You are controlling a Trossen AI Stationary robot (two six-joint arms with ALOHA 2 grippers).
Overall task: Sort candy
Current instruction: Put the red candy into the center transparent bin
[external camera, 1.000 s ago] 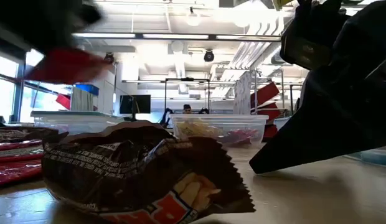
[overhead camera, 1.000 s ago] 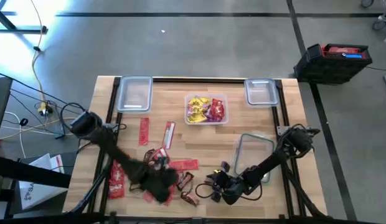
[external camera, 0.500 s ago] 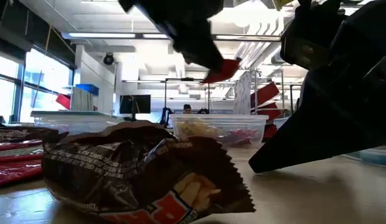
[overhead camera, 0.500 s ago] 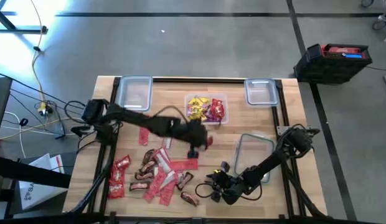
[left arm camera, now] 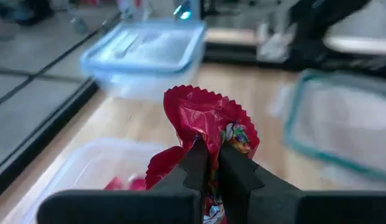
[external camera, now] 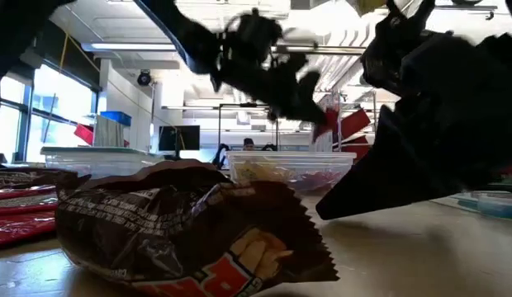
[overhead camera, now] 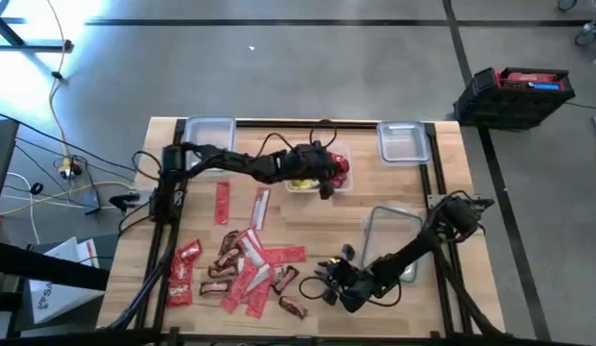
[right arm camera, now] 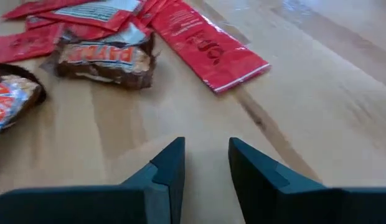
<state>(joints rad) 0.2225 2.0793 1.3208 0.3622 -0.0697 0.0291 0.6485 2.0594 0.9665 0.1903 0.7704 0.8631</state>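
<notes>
1. The step in hand looks like a drop: the left pincer [left arm camera: 208, 163] is clamped on a red crinkled sweet [left arm camera: 205, 118] and, in the high view, sits over the middle clear container [overhead camera: 318, 183] at the far side of the desk [overhead camera: 452, 298].
2. To do it well, I judge the pincer should be well inside the container's rim before it parts, as the wrapper is light and may cling to a finger or flutter out.
3. That container already holds yellow and red sweets [overhead camera: 303, 171], so this one seems to match it.
4. Pose: the left arm reaches far across the desk from its base, stretched long, with the wrist above the container.
5. The right pincer [right arm camera: 205, 163] waits low over the near part of the desk, fingers apart and empty, just beside a brown bar [right arm camera: 106, 59] and a red flat packet [right arm camera: 208, 43].
6. The remaining candy pile [overhead camera: 242, 274] lies at the near left.
</notes>
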